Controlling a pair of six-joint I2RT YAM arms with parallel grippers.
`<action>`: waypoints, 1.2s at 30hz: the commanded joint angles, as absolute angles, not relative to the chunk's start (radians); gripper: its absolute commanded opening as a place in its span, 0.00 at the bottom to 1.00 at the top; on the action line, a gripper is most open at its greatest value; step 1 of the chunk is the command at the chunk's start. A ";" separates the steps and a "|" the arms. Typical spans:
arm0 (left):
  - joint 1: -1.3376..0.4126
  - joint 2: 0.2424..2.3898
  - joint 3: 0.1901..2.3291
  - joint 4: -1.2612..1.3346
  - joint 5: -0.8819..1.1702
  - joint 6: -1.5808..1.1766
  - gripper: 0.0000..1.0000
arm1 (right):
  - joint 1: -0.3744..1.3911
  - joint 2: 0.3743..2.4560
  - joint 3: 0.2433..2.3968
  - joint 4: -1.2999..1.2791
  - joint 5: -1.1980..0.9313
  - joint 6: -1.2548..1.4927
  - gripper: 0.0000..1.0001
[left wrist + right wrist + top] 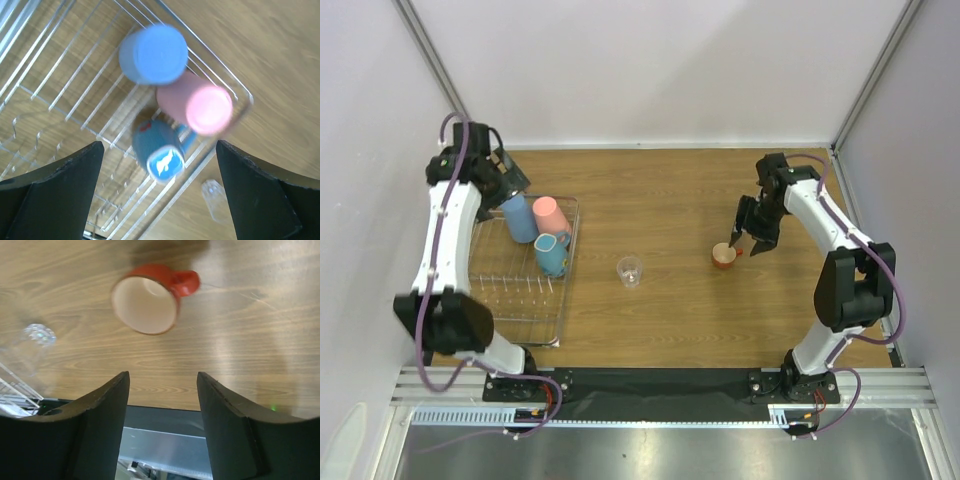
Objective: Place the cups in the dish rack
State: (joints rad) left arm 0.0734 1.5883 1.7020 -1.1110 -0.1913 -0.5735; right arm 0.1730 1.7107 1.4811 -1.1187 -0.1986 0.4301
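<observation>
Quick status from my end of the remote session. The dish rack (505,300) sits on the left side of the wooden table (660,190), right in front of the left arm. Three cups are in it, all bunched in the far right corner: the light-blue tumbler (519,217), the pink tumbler (551,215) just beside it, and the blue-grey mug (551,255) on the near side of those two. From the left wrist cam both tumblers look bottom-up with flat closed ends facing the lens. The mug is tilted a bit and blurry, so I can't say for sure which end is up.

The left gripper (512,180) hangs over that corner of the rack. Its fingers (55,195) are spread wide with nothing between them, so it's let go and isn't touching any cup.

Two cups are out on the table. The tiny clear glass (630,271) stands alone between the rack and the right arm, near the rack's right edge but apart from it. The small orange mug (723,256) stands upright further right, mouth up, with its handle on the side towards the right gripper (748,243).

That gripper is just beside the mug on its right. On the right wrist cam its fingers (75,430) are parted with only bare table in the gap, and the mug sits out ahead of the tips, so nothing is grasped. Whether a fingertip touches the handle I can't tell from the overhead view
</observation>
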 commanded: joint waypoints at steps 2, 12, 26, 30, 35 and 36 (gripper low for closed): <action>0.039 1.392 1.590 -1.055 -0.066 -0.646 1.00 | 0.175 1.669 1.401 -0.984 -0.149 0.452 0.62; -0.178 1.146 1.391 -0.826 0.279 -0.712 0.99 | 0.186 1.738 1.276 -0.838 -0.212 0.499 0.62; -0.279 1.049 1.333 -0.505 0.675 -0.741 1.00 | 0.242 1.752 1.279 -0.802 -0.189 0.494 0.01; -0.317 1.040 1.302 -0.390 0.759 -0.775 1.00 | 0.244 1.614 1.356 -0.825 -0.398 0.456 0.00; -0.353 1.081 1.281 -0.210 0.836 -0.886 1.00 | 0.247 1.410 1.376 -0.685 -0.731 0.480 0.00; -0.359 1.092 1.281 -0.195 0.842 -0.906 1.00 | 0.247 1.381 1.364 -0.643 -0.767 0.498 0.00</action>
State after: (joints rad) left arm -0.3401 1.0710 1.2839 -0.3565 0.7567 -0.8131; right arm 0.2394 1.5032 1.3212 -0.7673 -0.5011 0.4774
